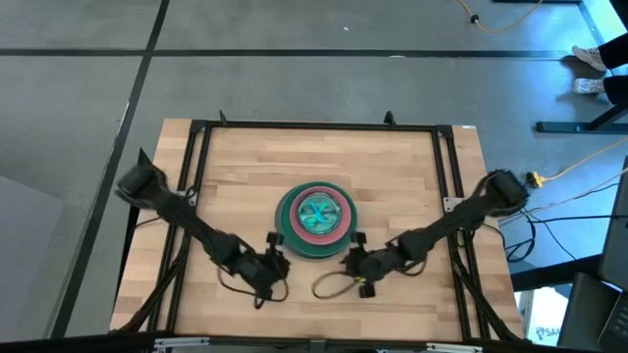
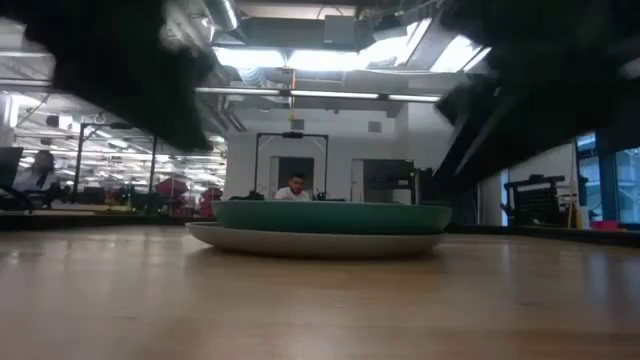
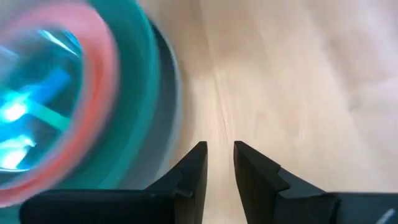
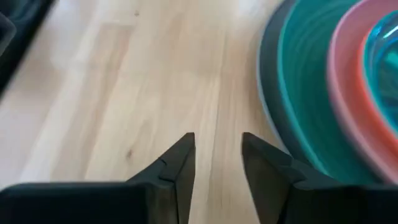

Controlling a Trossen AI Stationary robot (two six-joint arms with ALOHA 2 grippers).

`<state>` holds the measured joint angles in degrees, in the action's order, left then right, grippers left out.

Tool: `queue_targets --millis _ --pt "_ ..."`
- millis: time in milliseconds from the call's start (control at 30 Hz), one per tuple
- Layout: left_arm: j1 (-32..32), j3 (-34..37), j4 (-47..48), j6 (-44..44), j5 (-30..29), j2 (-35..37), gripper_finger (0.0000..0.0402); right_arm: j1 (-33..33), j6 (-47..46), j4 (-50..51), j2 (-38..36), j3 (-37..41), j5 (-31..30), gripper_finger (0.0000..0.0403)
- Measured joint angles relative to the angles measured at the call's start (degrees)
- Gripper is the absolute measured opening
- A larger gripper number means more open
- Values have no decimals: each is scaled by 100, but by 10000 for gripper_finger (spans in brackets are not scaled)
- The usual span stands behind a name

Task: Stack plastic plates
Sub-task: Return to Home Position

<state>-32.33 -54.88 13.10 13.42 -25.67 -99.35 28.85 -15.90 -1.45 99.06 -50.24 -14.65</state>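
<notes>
One stack of plastic plates [image 1: 316, 219] stands in the middle of the table. A grey plate [image 2: 315, 241] is at the bottom, with a dark green one [image 2: 330, 216] on it, then a pink one [image 1: 316, 201] and small translucent teal ones [image 1: 316, 216] on top. My left gripper [image 1: 278, 247] is beside the stack's near left rim and my right gripper [image 1: 351, 247] beside its near right rim. In the wrist views the left gripper [image 3: 221, 158] and right gripper [image 4: 217, 152] are over bare wood, each with a narrow gap between its fingers, and the stack [image 3: 74, 93] [image 4: 336, 93] lies to one side.
Black frame rails [image 1: 314, 126] run along the table's far, left and right sides. A cable loop [image 1: 332, 286] hangs from the right gripper. Bare wood shows on the far and near sides of the stack. A person [image 2: 293, 187] sits in the room behind.
</notes>
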Motion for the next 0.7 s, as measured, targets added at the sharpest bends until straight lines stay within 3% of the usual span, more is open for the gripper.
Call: queue_targets --millis 167,533,700 --pt "86 218 10 -607 -79 1394 68 -84 470 798 -1130 102 -52 128" --pt "1129 2443 -1820 -1168 185 4328 9 -956 931 -564 -3483 1893 229 128" --pt "1804 3371 -2069 -1209 446 5493 2 -1706 820 -1108 -4321 2746 644 110"
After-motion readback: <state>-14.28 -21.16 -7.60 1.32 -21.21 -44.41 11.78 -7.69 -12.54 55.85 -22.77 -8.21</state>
